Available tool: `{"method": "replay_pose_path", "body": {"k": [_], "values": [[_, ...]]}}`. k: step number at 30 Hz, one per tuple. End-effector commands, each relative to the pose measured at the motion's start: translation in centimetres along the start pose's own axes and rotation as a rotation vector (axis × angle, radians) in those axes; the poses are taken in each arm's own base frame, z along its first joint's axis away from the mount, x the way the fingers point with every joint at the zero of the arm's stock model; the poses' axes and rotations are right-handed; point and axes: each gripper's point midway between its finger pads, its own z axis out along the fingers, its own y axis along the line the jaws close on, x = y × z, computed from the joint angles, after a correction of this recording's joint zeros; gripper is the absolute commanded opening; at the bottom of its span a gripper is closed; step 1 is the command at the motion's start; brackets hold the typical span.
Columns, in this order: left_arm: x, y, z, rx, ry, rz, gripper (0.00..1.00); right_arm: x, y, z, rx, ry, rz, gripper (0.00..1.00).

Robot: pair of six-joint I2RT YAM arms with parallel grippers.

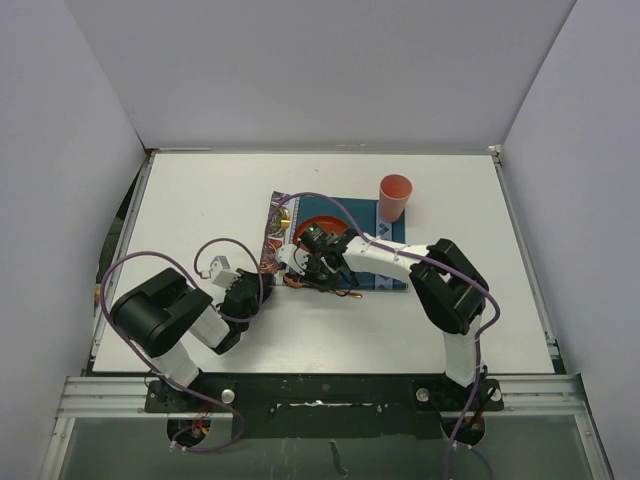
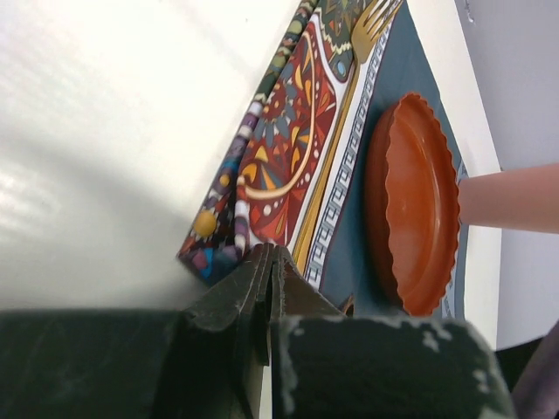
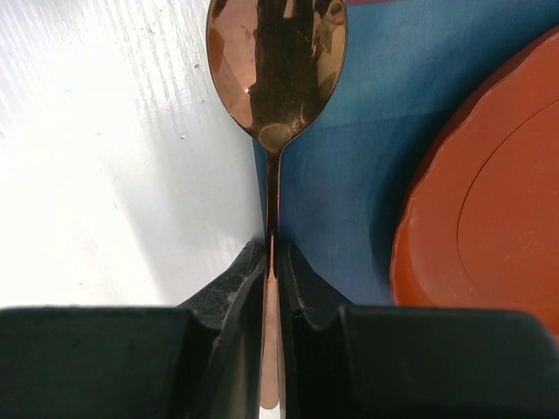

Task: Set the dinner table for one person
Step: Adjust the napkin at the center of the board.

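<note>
Right fingers (image 3: 234, 305) pinch spoon (image 3: 276, 61); plate (image 3: 489, 209) beside, cup (image 1: 394, 196) beyond.

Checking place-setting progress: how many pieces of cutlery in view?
2. A gold fork lies on the placemat's patterned end; a copper spoon is clamped in the right fingers. More may hide under the right arm.

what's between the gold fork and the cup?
The orange plate, on the placemat, sits between fork and cup; left wrist view shows it.
</note>
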Motion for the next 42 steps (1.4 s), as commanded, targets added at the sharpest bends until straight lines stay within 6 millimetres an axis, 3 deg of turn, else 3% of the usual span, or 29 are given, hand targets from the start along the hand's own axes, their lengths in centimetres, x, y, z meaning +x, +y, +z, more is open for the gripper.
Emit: {"method": "replay_pose_path", "body": {"k": [1,5,12,18,21,25,28,30,33,38,42], "values": [[2.2,9.3,-4.0,-0.299,0.102,0.149,0.00,5.4,3.2,2.3,-0.128,0.181,0.059,0.00],[1.8,9.5,-5.1,-0.313,0.094,0.186,0.00,5.3,3.2,2.4,-0.131,0.179,0.059,0.00],[-0.3,5.9,-5.6,-0.230,0.056,0.297,0.00,4.1,1.6,1.3,-0.060,0.151,0.031,0.00],[-2.9,2.8,-6.9,-0.159,0.020,0.394,0.00,2.3,-1.3,-0.4,0.030,0.110,0.039,0.00],[-3.8,1.1,-7.7,-0.098,0.015,0.408,0.00,0.0,-3.9,-3.0,0.112,0.043,0.033,0.00],[-6.2,-3.9,-9.8,0.036,-0.008,0.441,0.00,-4.8,-7.3,-9.0,0.211,-0.072,0.024,0.00],[-7.4,-6.2,-11.5,0.083,0.009,0.478,0.00,-6.6,-8.0,-12.2,0.238,-0.115,0.031,0.00],[-7.6,-7.6,-12.3,0.118,0.030,0.471,0.00,-6.8,-7.3,-13.1,0.213,-0.127,0.051,0.00],[-6.9,-8.6,-12.6,0.150,0.069,0.433,0.00,-5.6,-7.0,-13.1,0.221,-0.100,0.080,0.00],[-6.7,-8.8,-12.7,0.101,0.119,0.442,0.00,0.3,-10.8,-13.5,0.285,-0.054,0.319,0.00],[-6.4,-9.8,-13.1,0.105,0.170,0.485,0.00,4.6,-13.0,-15.1,0.380,-0.071,0.534,0.00]]}}
